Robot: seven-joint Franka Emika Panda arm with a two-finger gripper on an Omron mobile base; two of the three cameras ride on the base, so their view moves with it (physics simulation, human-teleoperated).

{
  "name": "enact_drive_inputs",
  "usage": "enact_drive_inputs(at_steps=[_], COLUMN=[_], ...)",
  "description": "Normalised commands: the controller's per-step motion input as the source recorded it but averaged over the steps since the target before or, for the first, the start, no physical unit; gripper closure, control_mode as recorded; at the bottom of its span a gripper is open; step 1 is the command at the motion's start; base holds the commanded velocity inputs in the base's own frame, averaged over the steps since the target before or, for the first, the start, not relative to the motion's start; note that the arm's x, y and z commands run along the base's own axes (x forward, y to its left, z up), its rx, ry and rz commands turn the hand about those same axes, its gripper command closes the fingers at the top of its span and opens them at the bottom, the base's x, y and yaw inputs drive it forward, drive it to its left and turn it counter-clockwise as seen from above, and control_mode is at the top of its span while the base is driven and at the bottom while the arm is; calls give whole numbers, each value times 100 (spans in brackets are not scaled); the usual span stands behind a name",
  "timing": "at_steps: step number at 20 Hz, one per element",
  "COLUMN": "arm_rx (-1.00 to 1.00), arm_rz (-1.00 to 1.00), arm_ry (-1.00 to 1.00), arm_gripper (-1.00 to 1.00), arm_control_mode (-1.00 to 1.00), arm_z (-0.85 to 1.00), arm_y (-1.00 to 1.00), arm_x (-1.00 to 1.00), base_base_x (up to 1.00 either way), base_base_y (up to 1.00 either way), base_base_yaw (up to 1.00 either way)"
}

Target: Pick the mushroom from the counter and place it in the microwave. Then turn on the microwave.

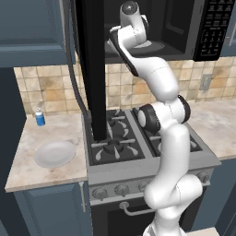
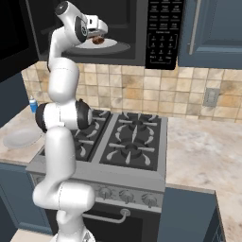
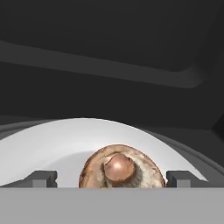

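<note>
Here, left to right. Far left of the left base view: blue bottle with white cap, upright near the tiled wall on the counter; just in front, a white plate, bare, lying flat. Next: microwave door, swung wide open, hanging edge-on above the gas stove. Beyond the door: microwave, mounted over the stove, cavity exposed, keypad at its right side. White arm rising from the lower right and reaching up into the cavity.

Right base view, same order: plate and bottle at the left edge on the counter; arm climbing to the microwave; gripper inside the cavity, above a white plate on the turntable; mushroom a small brown lump resting on that plate just below the hand; keypad to the right; stove below.

Hand view: white plate as a pale disc against the dark cavity; mushroom sitting on it, tan stem uppermost, between the two dark fingertips. Jaws spread wide, clear space only on the left of the mushroom, nothing gripped.
</note>
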Motion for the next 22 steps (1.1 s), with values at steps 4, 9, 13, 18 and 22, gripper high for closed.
enact_drive_inputs(at_steps=[4, 9, 13, 18, 22], arm_rx=[0, 0, 0, 0, 0], arm_rz=[0, 0, 0, 0, 0], arm_ry=[-3, -2, -3, -7, -6], arm_gripper=[-100, -100, -100, -100, -100], arm_control_mode=[-100, -100, -100, -100, -100], arm_z=[1, 0, 0, -1, -12], arm_y=[-5, -5, -4, 0, 0], arm_x=[-20, -20, -18, -18, -18], base_base_x=[0, 0, 0, 0, 0], base_base_y=[0, 0, 0, 0, 0], base_base_yaw=[0, 0, 0, 0, 0])
